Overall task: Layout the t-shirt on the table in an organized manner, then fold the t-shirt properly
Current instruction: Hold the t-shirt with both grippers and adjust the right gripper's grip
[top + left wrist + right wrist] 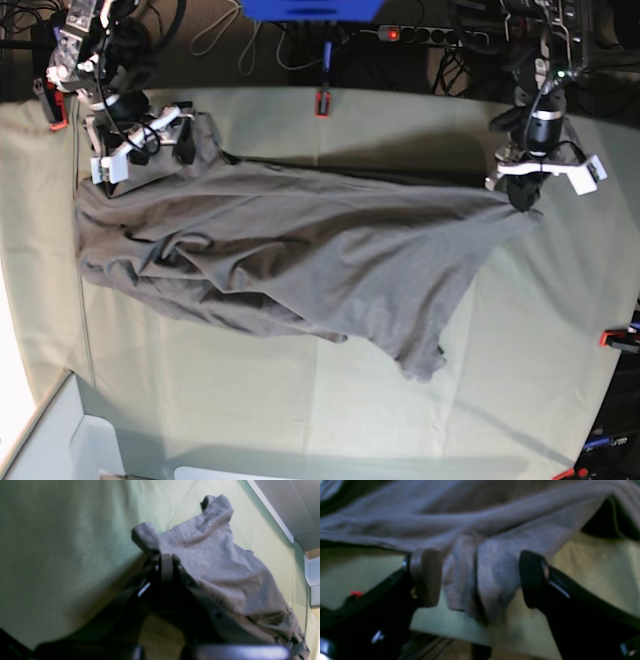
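The grey t-shirt (290,250) lies stretched and wrinkled across the pale green table (300,410), one end at each arm. At the right of the base view my left gripper (524,192) is shut on a corner of the shirt. In the left wrist view the t-shirt (220,562) drapes away from the closed fingertips (166,567) over the table (62,542). At the left of the base view my right gripper (165,142) stands open. In the right wrist view a bunched fold of the t-shirt (490,580) hangs loose between the spread fingers (532,580) of the right gripper (478,580).
Red clamps (322,103) (55,112) (615,340) sit on the table's edges. A white box (60,440) stands off the near left corner. Cables and a power strip (410,33) run behind the far edge. In the left wrist view a white box (312,572) lies beyond the table edge.
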You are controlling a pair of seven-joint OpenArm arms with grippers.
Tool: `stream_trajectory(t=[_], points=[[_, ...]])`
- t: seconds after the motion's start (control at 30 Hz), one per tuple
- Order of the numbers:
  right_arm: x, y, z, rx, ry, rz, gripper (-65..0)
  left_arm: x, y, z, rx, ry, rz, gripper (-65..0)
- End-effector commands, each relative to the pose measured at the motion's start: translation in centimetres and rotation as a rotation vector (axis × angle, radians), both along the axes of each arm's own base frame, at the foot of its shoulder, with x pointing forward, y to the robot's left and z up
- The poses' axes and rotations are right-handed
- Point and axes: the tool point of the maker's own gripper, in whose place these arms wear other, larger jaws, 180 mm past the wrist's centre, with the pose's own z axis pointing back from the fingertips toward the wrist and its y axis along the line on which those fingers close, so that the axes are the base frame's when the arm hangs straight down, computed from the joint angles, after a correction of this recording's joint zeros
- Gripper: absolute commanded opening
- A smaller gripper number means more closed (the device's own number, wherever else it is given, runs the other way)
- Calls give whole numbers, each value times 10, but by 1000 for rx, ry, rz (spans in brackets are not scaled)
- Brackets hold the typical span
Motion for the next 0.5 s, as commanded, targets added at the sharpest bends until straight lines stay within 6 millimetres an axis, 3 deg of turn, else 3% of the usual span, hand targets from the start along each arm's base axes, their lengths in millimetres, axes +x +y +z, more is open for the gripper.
stream_trajectory(t=[0.0, 0.27, 0.47], points=[[8, 1, 7, 9, -40, 19, -169, 4, 3, 11, 16, -40, -1, -649], [1, -1, -8, 21, 3, 17, -195, 5, 3, 11, 16, -41, -1, -649], [0, -1, -22, 41, 39, 11, -310, 5, 3, 12, 16, -43, -1, -649]])
